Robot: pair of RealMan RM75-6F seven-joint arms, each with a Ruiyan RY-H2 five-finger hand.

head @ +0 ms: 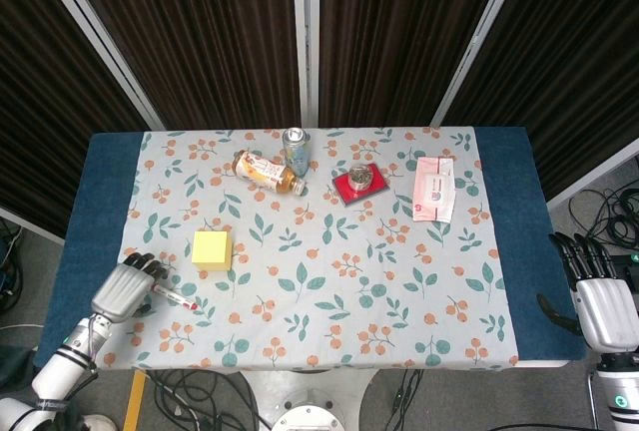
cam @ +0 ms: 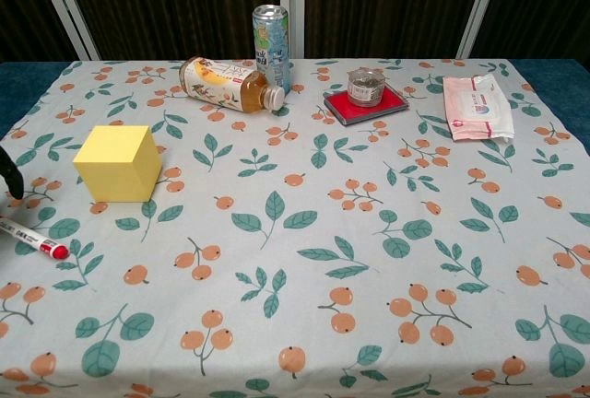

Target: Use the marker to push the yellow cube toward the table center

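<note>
Marker (head: 172, 294) lies flat on the cloth near the table's front-left corner, long axis diagonal — red cap end toward the front and centre, the other end toward the left edge and now under the left hand (head: 126, 289). In the chest view the marker (cam: 35, 239) shows only its capped end at the left border, with a dark fingertip above it. Cube (head: 213, 249) sits just behind and to the right of the marker, apart from it, on the left half of the table; table centre lies further right still. So the coming push should run left to right, and the marker is on the correct side of the cube for it. Left hand hangs over the marker's left end with fingers partly curled; whether they touch or grip it I cannot tell from either view — no lift evident. Right hand (head: 596, 296) rests off the right edge, well apart from both things, fingers spread and holding nothing. Left is plainly the nearer hand.
</note>
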